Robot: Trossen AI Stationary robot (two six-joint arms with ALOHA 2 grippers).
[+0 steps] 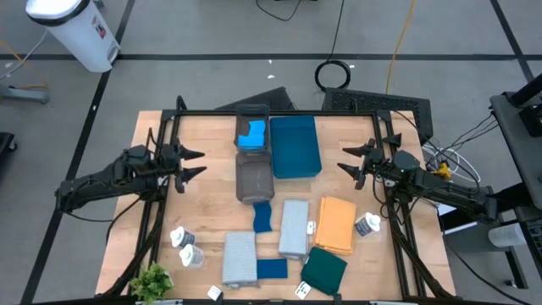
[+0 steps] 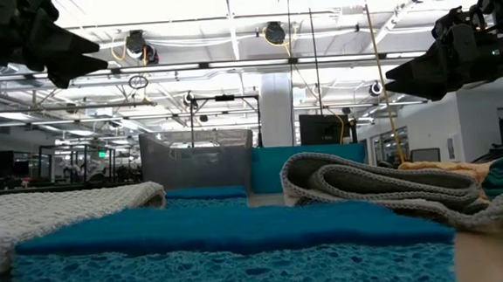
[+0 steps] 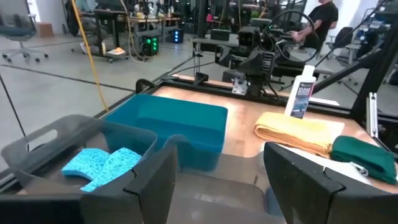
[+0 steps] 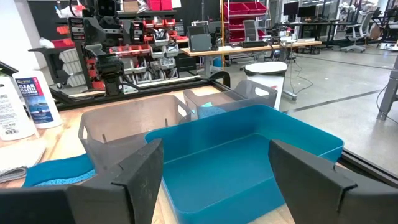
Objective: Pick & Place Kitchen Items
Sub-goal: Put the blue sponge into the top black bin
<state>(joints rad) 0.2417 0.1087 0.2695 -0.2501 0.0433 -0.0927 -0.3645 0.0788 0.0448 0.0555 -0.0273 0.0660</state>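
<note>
Left gripper (image 1: 196,163), right gripper (image 1: 347,158): both empty, fingers apart. Porous blue sponge (image 1: 251,134) in translucent grey tray (image 1: 252,113); smooth teal tray (image 1: 294,146) beside.

One camera hangs overhead, looking straight down on the whole surface (image 1: 212,140). Another sits at surface height, pressed close against a blue sponge (image 2: 231,238), facing the room. Each wrist camera looks across at the opposite arm. All four views share the teal tray (image 1: 295,146).
</note>
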